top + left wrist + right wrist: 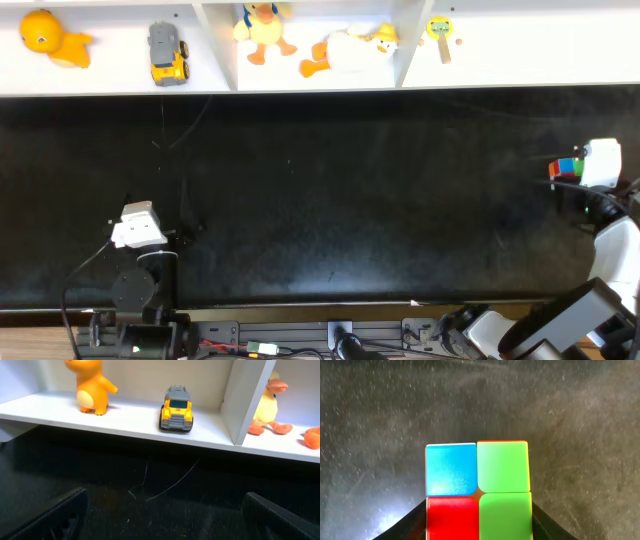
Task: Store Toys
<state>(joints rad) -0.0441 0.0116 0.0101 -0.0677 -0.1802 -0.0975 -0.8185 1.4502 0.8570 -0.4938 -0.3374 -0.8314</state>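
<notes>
My right hand is gripping a colour cube. Its two fingers are pressing in on opposite sides, so I am reading it as clamped on the toy. The black surface is showing all round the cube, and the cube is hanging above it. From overhead, the cube is at the far right edge of the surface, well apart from the white shelf running along the back.

My left hand is hanging near its own base with its fingers spread wide and nothing between them. It is facing the shelf's left compartment, where an orange dinosaur and a yellow truck are standing. A yellow duck and a white duck are sharing the middle compartment, and a small toy is sitting in the right one.

I am judging this as the carry step: cube in hand, not yet stored. The next move is calling for a reach back to the shelf. The right compartment is probably the target, being nearest and roomiest. The cube then needs setting down beside the small toy without knocking it, before I let go.
</notes>
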